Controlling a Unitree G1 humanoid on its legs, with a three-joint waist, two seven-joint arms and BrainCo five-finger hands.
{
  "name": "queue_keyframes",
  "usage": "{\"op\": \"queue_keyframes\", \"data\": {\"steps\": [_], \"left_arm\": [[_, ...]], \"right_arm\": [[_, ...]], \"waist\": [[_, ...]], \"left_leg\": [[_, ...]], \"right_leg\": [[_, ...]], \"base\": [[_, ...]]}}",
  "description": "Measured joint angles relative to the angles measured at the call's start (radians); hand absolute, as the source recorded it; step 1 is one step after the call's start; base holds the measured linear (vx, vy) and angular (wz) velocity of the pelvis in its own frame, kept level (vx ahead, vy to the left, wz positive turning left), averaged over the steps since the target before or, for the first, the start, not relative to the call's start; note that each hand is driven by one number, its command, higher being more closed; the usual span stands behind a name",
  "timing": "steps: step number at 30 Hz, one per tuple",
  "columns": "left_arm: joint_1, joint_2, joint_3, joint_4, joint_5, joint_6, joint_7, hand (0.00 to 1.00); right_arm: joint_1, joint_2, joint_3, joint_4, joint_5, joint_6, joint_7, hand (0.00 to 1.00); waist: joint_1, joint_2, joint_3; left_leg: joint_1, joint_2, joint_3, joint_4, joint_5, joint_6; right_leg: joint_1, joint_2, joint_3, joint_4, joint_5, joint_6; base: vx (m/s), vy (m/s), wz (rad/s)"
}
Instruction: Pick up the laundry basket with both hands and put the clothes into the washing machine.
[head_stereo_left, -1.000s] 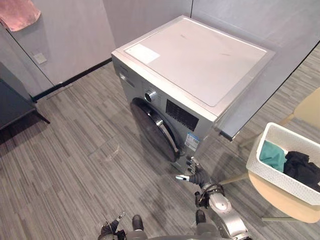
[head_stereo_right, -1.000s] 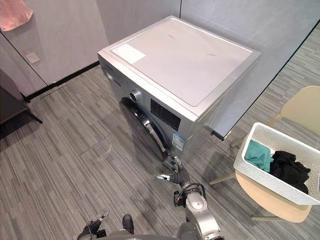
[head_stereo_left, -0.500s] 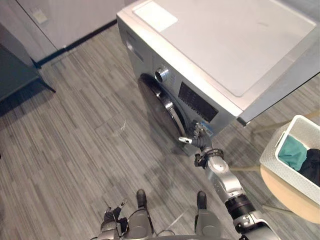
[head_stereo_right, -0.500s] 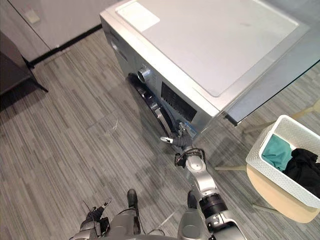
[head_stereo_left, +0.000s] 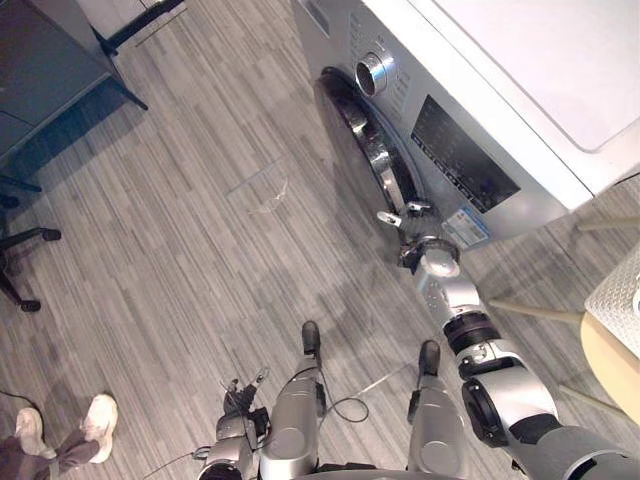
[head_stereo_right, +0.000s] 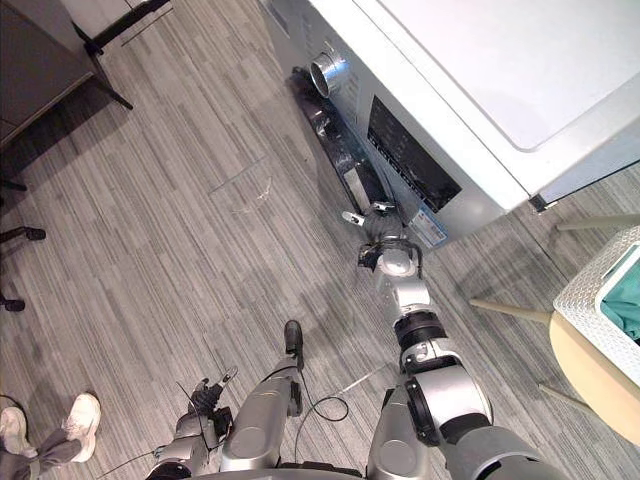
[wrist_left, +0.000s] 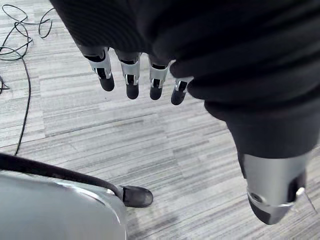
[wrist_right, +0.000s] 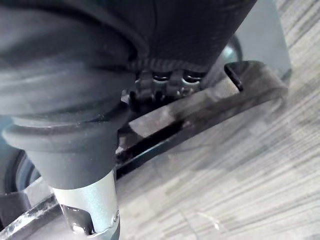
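Right hand (head_stereo_left: 415, 236) touches the dark round door (head_stereo_left: 360, 140) of the silver washing machine (head_stereo_left: 520, 60) (grip cannot be told). Left hand (wrist_left: 131, 80) hangs relaxed, spread. White perforated laundry basket (head_stereo_right: 590, 292) sits on beige chair seat (head_stereo_right: 590, 370).

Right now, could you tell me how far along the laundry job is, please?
Nothing looks finished yet. In hand: the right hand is at the edge of the washing machine door, apparently opening it. The left hand hangs open. Remaining: the basket sits on the chair, clothes inside, to be lifted with both hands and emptied into the machine.
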Motion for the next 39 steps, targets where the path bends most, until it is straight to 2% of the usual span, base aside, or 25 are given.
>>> {"op": "queue_keyframes", "data": {"steps": [2,4,6,7,12,15,17,22,25,28,30,31,33,36,39], "left_arm": [[-0.001,-0.001,-0.008,-0.001,0.0,-0.002,0.001,0.0],[-0.001,-0.002,-0.009,0.0,0.0,-0.005,0.002,0.0],[-0.001,-0.002,-0.009,0.0,0.0,-0.005,0.004,0.0],[-0.001,-0.002,-0.009,-0.001,0.0,-0.006,0.005,0.0],[-0.001,-0.002,-0.008,-0.004,0.0,-0.006,0.022,0.0],[-0.001,0.004,0.003,-0.009,0.0,-0.006,0.024,0.0],[-0.001,0.013,0.003,-0.009,0.001,-0.006,0.025,0.0],[-0.005,0.029,0.021,-0.007,0.008,0.005,0.04,0.0],[-0.023,0.031,0.039,0.004,0.022,0.025,0.041,0.0],[-0.041,0.039,0.015,0.003,0.045,0.044,0.04,0.0],[-0.068,0.042,-0.008,0.0,0.044,0.046,0.039,0.0],[-0.111,0.049,-0.009,-0.009,0.045,0.046,0.039,0.0],[-0.154,0.061,-0.009,-0.01,0.045,0.046,0.038,0.0],[-0.214,0.106,0.004,-0.045,0.039,0.045,0.039,0.0],[-0.279,0.197,0.058,-0.053,0.013,0.042,0.04,0.0]], "right_arm": [[0.01,0.005,0.049,-0.004,0.0,-0.004,0.001,0.0],[0.069,0.01,0.177,-0.065,-0.002,-0.007,0.009,0.0],[0.089,0.021,0.233,-0.082,-0.002,-0.007,0.023,0.0],[0.114,0.045,0.324,-0.108,-0.002,-0.008,0.04,0.0],[0.166,0.127,0.515,-0.125,0.002,-0.009,0.16,0.0],[0.196,0.182,0.574,-0.125,0.032,-0.01,0.217,0.0],[0.206,0.189,0.573,-0.127,0.033,-0.014,0.223,0.0],[0.299,0.126,0.502,-0.241,0.031,-0.034,0.216,0.0],[0.414,0.063,0.414,-0.36,0.023,-0.044,0.209,0.0],[0.552,0.018,0.295,-0.443,0.018,-0.048,0.196,0.0],[0.634,0.001,0.207,-0.444,-0.013,-0.046,0.192,0.0],[0.699,-0.005,0.125,-0.432,-0.033,-0.042,0.181,0.0],[0.741,-0.008,0.063,-0.426,-0.057,-0.042,0.172,0.0],[0.791,-0.009,-0.033,-0.392,-0.068,-0.04,0.159,0.0],[0.857,-0.004,-0.091,-0.394,-0.06,-0.041,0.15,0.0]], "waist": [[-0.001,0.0,0.0],[0.0,0.0,0.0],[0.0,0.0,0.0],[0.001,-0.001,0.0],[0.004,-0.006,-0.001],[0.007,-0.028,-0.001],[0.006,-0.043,-0.004],[0.0,-0.079,-0.005],[-0.008,-0.099,-0.014],[-0.039,-0.119,-0.022],[-0.058,-0.13,-0.028],[-0.078,-0.147,-0.034],[-0.093,-0.158,-0.037],[-0.127,-0.182,-0.042],[-0.147,-0.205,-0.051]], "left_leg": [[0.001,0.001,-0.004,0.001,0.0,0.0],[0.003,0.003,-0.014,0.001,0.0,0.0],[0.003,0.003,-0.018,0.001,0.0,0.0],[0.003,0.004,-0.02,0.001,0.0,0.0],[0.003,0.003,-0.023,0.005,0.0,0.0],[0.003,0.002,-0.022,0.012,0.0,0.0],[0.005,0.003,-0.019,0.012,0.0,0.0],[0.016,0.004,-0.002,0.0,-0.001,-0.001],[0.016,0.004,0.026,-0.012,-0.001,-0.001],[0.02,0.007,0.055,-0.019,-0.001,0.0],[0.022,0.012,0.079,-0.019,-0.001,0.0],[0.022,0.021,0.107,-0.019,-0.001,-0.001],[0.024,0.032,0.137,-0.019,-0.002,-0.001],[0.045,0.053,0.205,-0.02,-0.008,-0.009],[0.073,0.079,0.286,-0.021,-0.023,-0.026]], "right_leg": [[-0.001,0.0,-0.002,0.009,-0.006,-0.001],[-0.001,0.001,-0.008,0.029,-0.02,0.001],[-0.001,0.001,-0.012,0.036,-0.025,0.0],[-0.001,0.0,-0.017,0.043,-0.029,-0.001],[0.004,-0.003,-0.028,0.05,-0.033,-0.001],[0.007,-0.005,-0.028,0.053,-0.033,-0.001],[0.007,-0.005,-0.028,0.056,-0.033,-0.001],[-0.001,-0.004,-0.012,0.064,-0.033,-0.001],[-0.024,-0.002,0.015,0.061,-0.024,0.003],[-0.034,0.006,0.046,0.032,0.0,0.003],[-0.034,0.014,0.065,0.005,0.018,0.004],[-0.048,0.026,0.091,-0.012,0.034,0.001],[-0.058,0.039,0.119,-0.029,0.05,-0.004],[-0.069,0.067,0.177,-0.061,0.077,-0.011],[-0.087,0.102,0.255,-0.097,0.107,-0.018]], "base": [[-0.04,0.001,0.06],[-0.04,-0.005,0.11],[-0.02,-0.002,0.11],[-0.02,0.0,0.09],[0.0,0.002,0.06],[0.0,0.0,0.0],[-0.04,0.015,0.01],[-0.05,0.019,-0.07],[-0.04,0.018,-0.24],[0.01,0.007,-0.32],[0.03,-0.011,-0.42],[0.03,-0.022,-0.48],[0.02,-0.035,-0.56],[0.0,-0.042,-0.69],[-0.01,-0.034,-0.83]]}}
